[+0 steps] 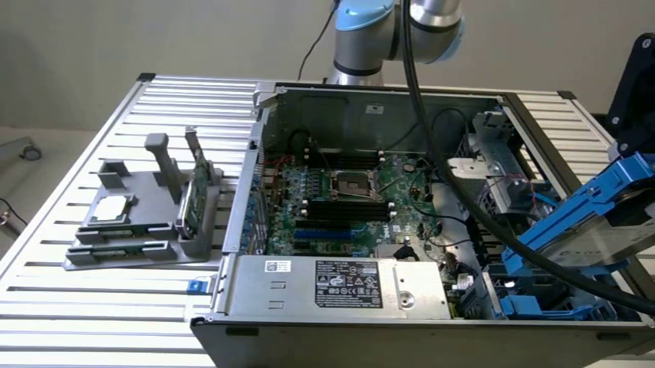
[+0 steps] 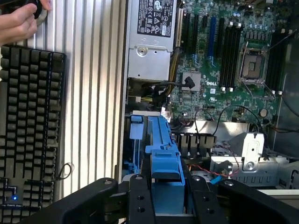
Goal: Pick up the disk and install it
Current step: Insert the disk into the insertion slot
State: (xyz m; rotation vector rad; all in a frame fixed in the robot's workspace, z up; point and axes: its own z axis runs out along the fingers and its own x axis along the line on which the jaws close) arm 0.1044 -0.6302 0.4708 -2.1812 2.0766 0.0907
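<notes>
The end effector [image 2: 167, 192] is clenched on the disk [image 1: 603, 234], its dark fingers [image 2: 140, 196] pressing the blue frame from both sides. The disk hangs tilted in the air over the end of the computer case [image 1: 256, 146] at the exterior view's right, above a bay with blue fittings [image 1: 527, 303] and clear of the counter [image 1: 123, 307].

The step in hand looks like carrying the disk to its slot. Doing it well probably means bringing the tilted disk square to the bay before lowering, so that the frame's rails meet the guides evenly and do not jam on one side. The grip sits at one end of the frame, so slow travel should keep the disk from swinging. The thick black cable [image 1: 442, 165] crosses just in front of the disk and could snag it. The circuit board [image 1: 348, 192] lies close beside the bay and should not be brushed.

The far side of the disk runs off the picture's edge. The bay's guides are shadowed and partly covered by the disk itself. A person's hand [image 2: 18, 21] rests by a keyboard [image 2: 28, 130], cut off at the corner.
</notes>
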